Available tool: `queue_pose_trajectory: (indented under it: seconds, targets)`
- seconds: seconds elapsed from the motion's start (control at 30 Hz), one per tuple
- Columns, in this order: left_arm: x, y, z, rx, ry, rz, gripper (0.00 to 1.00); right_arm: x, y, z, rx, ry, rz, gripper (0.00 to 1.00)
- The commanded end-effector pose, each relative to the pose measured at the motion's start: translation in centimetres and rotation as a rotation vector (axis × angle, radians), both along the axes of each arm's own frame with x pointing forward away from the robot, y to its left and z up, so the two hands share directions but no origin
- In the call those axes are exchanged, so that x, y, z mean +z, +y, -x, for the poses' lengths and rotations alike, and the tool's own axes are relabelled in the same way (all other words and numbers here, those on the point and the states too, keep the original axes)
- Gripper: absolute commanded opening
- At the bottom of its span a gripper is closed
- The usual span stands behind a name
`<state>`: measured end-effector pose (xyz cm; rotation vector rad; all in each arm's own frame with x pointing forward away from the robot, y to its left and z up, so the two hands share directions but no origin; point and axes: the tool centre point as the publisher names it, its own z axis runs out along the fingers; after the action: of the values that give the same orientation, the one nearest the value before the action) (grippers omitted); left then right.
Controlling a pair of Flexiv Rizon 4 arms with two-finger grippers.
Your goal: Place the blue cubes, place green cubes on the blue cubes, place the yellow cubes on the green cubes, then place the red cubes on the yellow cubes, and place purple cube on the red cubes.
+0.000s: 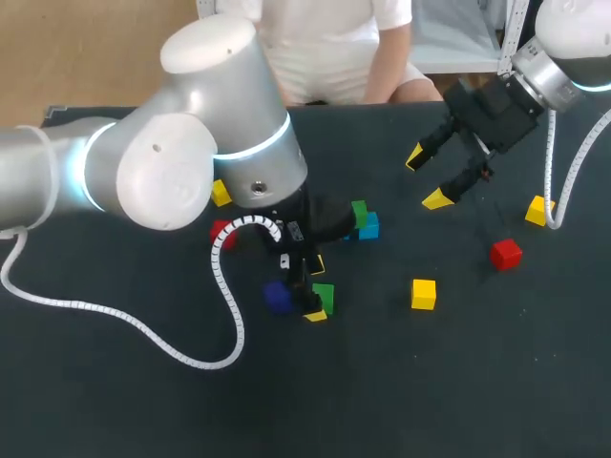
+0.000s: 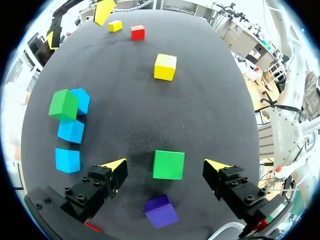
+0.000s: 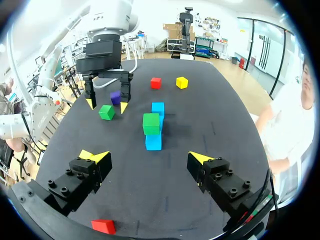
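The left jaws stand wide apart with a loose green cube [image 2: 168, 164] between them on the surface; the right jaws hang apart, empty. The greens-on-blues step appears under way. Next likely calls for closing, then lifting onto a bare blue cube [image 2: 68, 160].

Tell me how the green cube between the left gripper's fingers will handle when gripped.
The green cube looks rigid and flat-faced, so it probably will not squash or roll. It lies flat on the table inside the open left gripper, so tipping seems unlikely. Its smooth sides might slip if pinched off-centre.
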<state>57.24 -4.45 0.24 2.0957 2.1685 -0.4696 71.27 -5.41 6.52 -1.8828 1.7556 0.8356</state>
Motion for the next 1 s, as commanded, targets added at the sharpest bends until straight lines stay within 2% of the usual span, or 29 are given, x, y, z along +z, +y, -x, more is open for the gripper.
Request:
queue_pose_trajectory:
  seconds: [0.03, 0.4, 0.43, 0.47, 0.53, 0.57, 0.6, 0.67, 0.73, 1.0]
  targets:
    - [-0.14, -0.06, -0.18, 0.000, 0.003, -0.004, 1.00, 0.01, -0.02, 0.08, -0.001, -0.002, -0.001, 1.00]
    - [-0.46, -0.07, -0.18, -0.003, 0.005, 0.008, 1.00, 0.01, -0.02, 0.08, -0.001, -0.002, -0.001, 1.00]
    - [-0.46, -0.10, -0.15, -0.004, 0.003, 0.009, 0.93, 0.01, -0.02, 0.08, -0.001, -0.002, -0.001, 1.00]
    - [-0.43, -0.14, -0.12, -0.005, 0.002, 0.009, 0.91, 0.01, -0.02, 0.08, -0.001, -0.002, -0.001, 1.00]
    - [-0.43, -0.14, -0.09, -0.007, -0.001, 0.008, 0.71, 0.01, -0.02, 0.08, -0.001, -0.002, -0.001, 1.00]
    - [-0.47, -0.07, -0.04, -0.006, -0.002, 0.007, 0.52, 0.01, -0.02, 0.08, -0.001, -0.002, -0.001, 1.00]
    - [-0.50, -0.04, -0.01, -0.005, -0.003, 0.007, 0.44, 0.01, -0.02, 0.08, -0.001, -0.002, -0.001, 1.00]
    - [-0.56, 0.08, 0.08, 0.000, -0.004, 0.007, 0.16, 0.01, -0.02, 0.08, -0.001, -0.002, -0.001, 1.00]
    - [-0.58, 0.13, 0.11, 0.004, -0.004, 0.006, 0.00, 0.01, -0.02, 0.08, -0.001, -0.002, -0.001, 1.00]
    - [-0.59, 0.42, 0.10, 0.045, -0.027, 0.011, 0.00, 0.01, -0.02, 0.08, -0.001, -0.002, -0.001, 1.00]
